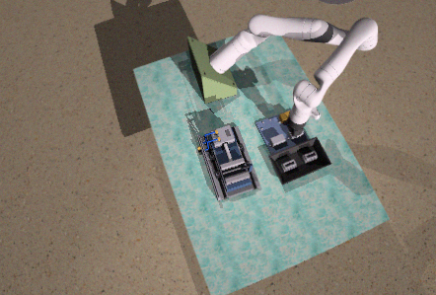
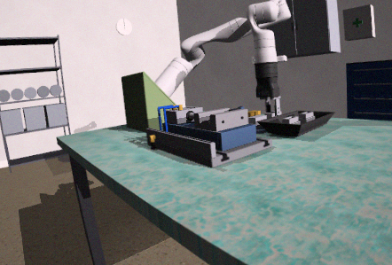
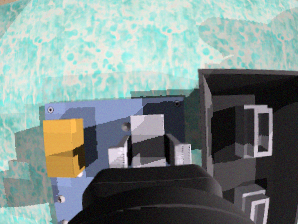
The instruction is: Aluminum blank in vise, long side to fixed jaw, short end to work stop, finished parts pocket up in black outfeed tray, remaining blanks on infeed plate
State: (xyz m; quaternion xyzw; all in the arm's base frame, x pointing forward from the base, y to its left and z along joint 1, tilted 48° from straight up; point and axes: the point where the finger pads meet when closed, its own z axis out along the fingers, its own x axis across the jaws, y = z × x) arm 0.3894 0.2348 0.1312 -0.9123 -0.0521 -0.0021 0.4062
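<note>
Gray aluminum blank (image 3: 147, 135) sits clamped between the jaws of the gripper (image 3: 150, 156), low over the blue infeed plate (image 3: 100, 119) on the teal desk (image 1: 276, 214). A yellow brass blank (image 3: 63, 145) lies flat on the plate at nine o'clock from the held block in the wrist view. At three o'clock, a narrow gap from the plate's edge, the black outfeed tray (image 1: 323, 157) holds two finished parts (image 1: 287, 166), pockets up. In the top view, the vise (image 1: 232, 175) stands at nine o'clock from the plate, well apart.
</note>
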